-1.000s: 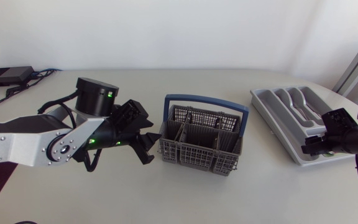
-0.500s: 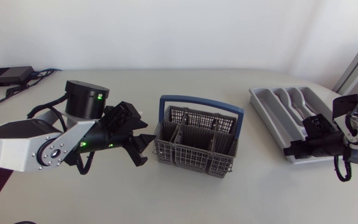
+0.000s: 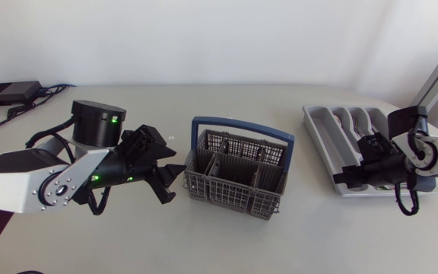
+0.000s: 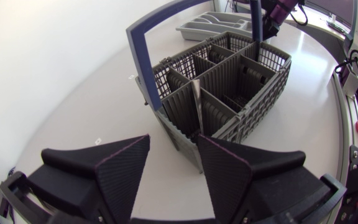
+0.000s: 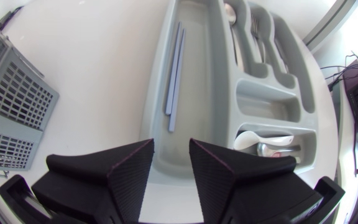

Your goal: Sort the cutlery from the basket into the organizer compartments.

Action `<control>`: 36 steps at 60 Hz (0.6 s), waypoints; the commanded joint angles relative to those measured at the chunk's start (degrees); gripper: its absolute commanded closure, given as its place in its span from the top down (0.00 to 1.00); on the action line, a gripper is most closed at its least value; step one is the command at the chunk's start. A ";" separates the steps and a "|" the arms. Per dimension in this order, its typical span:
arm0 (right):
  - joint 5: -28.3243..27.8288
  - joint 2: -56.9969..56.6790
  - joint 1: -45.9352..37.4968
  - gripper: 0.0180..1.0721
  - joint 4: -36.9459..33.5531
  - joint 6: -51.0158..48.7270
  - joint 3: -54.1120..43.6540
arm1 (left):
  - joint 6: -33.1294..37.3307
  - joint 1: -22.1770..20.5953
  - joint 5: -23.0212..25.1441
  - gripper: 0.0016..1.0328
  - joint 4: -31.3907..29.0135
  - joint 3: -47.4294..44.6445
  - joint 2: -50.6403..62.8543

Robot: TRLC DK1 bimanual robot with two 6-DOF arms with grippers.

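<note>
Left claw (image 4: 173,142) open, empty; basket (image 4: 229,93) just ahead on the pale worktop (image 3: 204,236). Right claw (image 5: 171,146) open, empty, above the organizer (image 5: 205,106) edge.

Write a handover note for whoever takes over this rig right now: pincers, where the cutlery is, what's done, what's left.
Left pincer: open, empty, just short of the basket.
Right pincer: open, empty, over the organizer's near end.
Done: two pale sticks lie in the long compartment; spoons and forks in others.
Left: at least one metal piece stands upright in the basket, still to sort.
</note>
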 commanded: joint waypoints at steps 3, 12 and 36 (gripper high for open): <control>0.26 -9.23 1.50 0.63 -3.19 1.49 0.28 | 1.53 0.68 0.24 0.53 -2.48 -1.82 -2.02; -0.97 -17.49 6.51 0.68 -8.99 2.11 0.81 | 1.62 0.68 0.24 0.53 -5.73 1.08 -3.34; -2.55 -24.35 24.88 0.68 -15.58 10.11 3.01 | 1.18 -3.01 -0.64 0.53 -9.77 7.94 -1.84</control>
